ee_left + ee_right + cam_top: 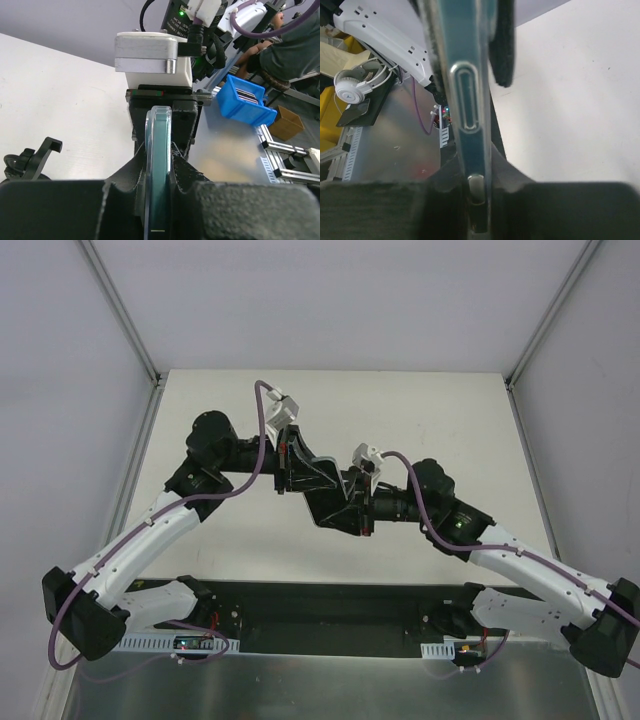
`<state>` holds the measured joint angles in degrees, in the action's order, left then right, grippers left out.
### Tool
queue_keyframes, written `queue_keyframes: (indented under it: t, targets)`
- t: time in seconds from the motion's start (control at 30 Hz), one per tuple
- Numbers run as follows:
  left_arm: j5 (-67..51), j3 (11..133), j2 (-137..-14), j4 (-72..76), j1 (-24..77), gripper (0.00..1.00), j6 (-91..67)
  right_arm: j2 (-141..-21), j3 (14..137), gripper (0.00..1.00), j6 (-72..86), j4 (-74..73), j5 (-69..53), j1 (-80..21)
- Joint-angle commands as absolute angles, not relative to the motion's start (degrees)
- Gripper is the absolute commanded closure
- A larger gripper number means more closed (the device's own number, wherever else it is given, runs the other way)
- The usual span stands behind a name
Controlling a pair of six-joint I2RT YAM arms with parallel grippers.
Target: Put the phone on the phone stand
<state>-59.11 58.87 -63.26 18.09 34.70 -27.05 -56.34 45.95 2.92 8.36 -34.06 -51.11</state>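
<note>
Nearest, the left gripper [159,187] pinches the thin, glossy black, silvery-edged phone [159,145] edge-on above the white table [65,95], the right gripper [161,112] clamping its far end (stiff, light and likely slippery, best gripped across its flat faces), while the small black clamp-topped phone stand [31,159] stands aside below.

I am seeing the phone [159,170] presenting a smooth, glossy edge, glass-like with a clear rim. In the right wrist view its side band is gleaming like silvery metal. The fingers [235,210] of the left gripper [159,175] are showing matt black with a coarse, grainy texture. The phone stand [29,159] is looking like smooth matt black plastic. The table [60,95] is reading as smooth, matt white. The bin [245,105] is shining as glossy blue plastic.
</note>
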Motion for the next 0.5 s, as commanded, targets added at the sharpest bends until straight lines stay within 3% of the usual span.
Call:
queue_keyframes:
  t: [0.0,0.03,0.13,0.17,0.27,0.4,0.47]
  targets:
    - [-57.93,60.82,-60.47,18.65,35.16,1.00,-23.04,-54.93,48.86,0.70,3.96,7.05,-29.02,-50.71]
    - [-53.05,61.08,-59.95,15.85,35.16,1.00,-19.20,-54.93,49.65,0.34,3.35,4.33,-22.13,-50.63]
    - [-39.07,60.91,-56.44,7.66,35.16,1.00,-13.99,-56.24,55.27,0.04,3.51,-11.91,-3.08,-50.63]
    - [-29.19,60.30,-54.34,6.86,35.16,1.00,-11.89,-57.03,59.20,0.04,5.17,-20.83,2.58,-50.63]
    - [-19.89,58.36,-50.73,5.63,35.16,1.00,-8.97,-60.72,64.93,0.04,10.95,-34.60,16.84,-50.54]
    - [-18.55,57.83,-49.48,5.71,35.16,1.00,-8.88,-64.59,68.73,0.01,18.19,-43.41,26.53,-50.62]
    - [-18.72,57.92,-50.10,5.63,35.24,1.00,-8.97,-65.91,69.52,0.11,19.42,-45.00,27.42,-50.54]
